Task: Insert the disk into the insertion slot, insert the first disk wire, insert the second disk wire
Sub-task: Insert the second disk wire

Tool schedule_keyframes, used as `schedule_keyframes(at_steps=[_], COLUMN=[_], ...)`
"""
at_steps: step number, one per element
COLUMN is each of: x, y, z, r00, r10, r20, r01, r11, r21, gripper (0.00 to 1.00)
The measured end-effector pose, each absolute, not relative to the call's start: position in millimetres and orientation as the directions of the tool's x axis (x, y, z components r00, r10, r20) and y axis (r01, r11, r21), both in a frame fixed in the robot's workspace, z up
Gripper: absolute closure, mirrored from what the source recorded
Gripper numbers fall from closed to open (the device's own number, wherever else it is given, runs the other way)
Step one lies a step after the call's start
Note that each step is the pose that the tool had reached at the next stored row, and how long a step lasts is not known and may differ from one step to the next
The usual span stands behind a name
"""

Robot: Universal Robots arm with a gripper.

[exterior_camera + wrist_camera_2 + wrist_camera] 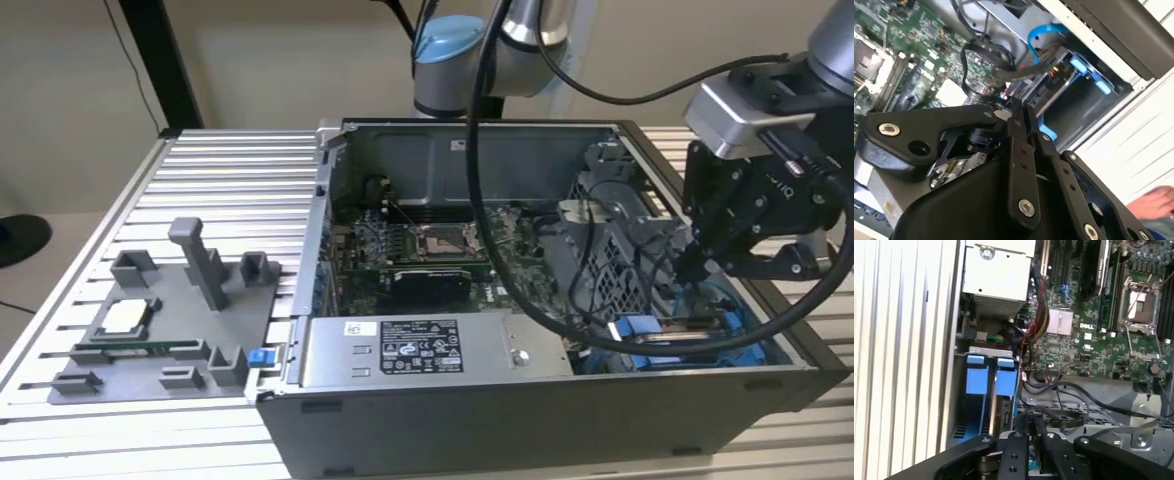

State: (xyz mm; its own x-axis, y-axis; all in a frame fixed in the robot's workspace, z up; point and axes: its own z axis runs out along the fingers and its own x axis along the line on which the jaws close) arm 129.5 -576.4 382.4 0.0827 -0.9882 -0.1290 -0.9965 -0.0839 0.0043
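The disk [991,377] shows its bright blue carrier tabs in the drive slot at the open case's front corner, on the exterior view's right [663,332]. In the second wrist view, the blue carrier [1089,75] lies beyond the fingertips. My gripper [694,268] hangs just above that bay, among black cables. In both wrist views the fingers [1021,450] stand close together. A dark, narrow disk wire end [1035,422] is pinched between them at the gripper [1036,432] [1021,117]. Flat black wires [1059,416] loop right beside the tips.
A grey labelled power-supply box [407,350] sits along the case front beside the bay. The motherboard [427,250] fills the middle. A grey fixture tray [160,320] with parts lies on the ribbed table at the exterior view's left. A hand [1154,202] shows outside the case.
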Motion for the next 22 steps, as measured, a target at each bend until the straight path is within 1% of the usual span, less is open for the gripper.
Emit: schedule_keyframes(at_steps=[4,6,8,12,17,18,22], x=[124.5,121.5,118.9,113.6,108.2,107.5,107.3], y=[-577.5,-577.5,-577.5,-577.5,-577.5,-577.6,-578.5], z=[381.4,380.5,379.6,377.2,373.0,372.1,371.2], r00=[0.083,0.084,0.086,0.088,0.089,0.089,0.09], r10=[-0.991,-0.992,-0.993,-0.993,-0.994,-0.994,-0.994], r20=[-0.101,-0.092,-0.085,-0.075,-0.068,-0.067,-0.067], r01=[-0.997,-0.996,-0.996,-0.993,-0.988,-0.988,-0.986], r11=[-0.083,-0.083,-0.083,-0.082,-0.08,-0.08,-0.08], r21=[-0.007,-0.022,-0.044,-0.086,-0.129,-0.136,-0.144], gripper=[1.0,1.0,1.0,1.0,1.0,1.0,1.0])
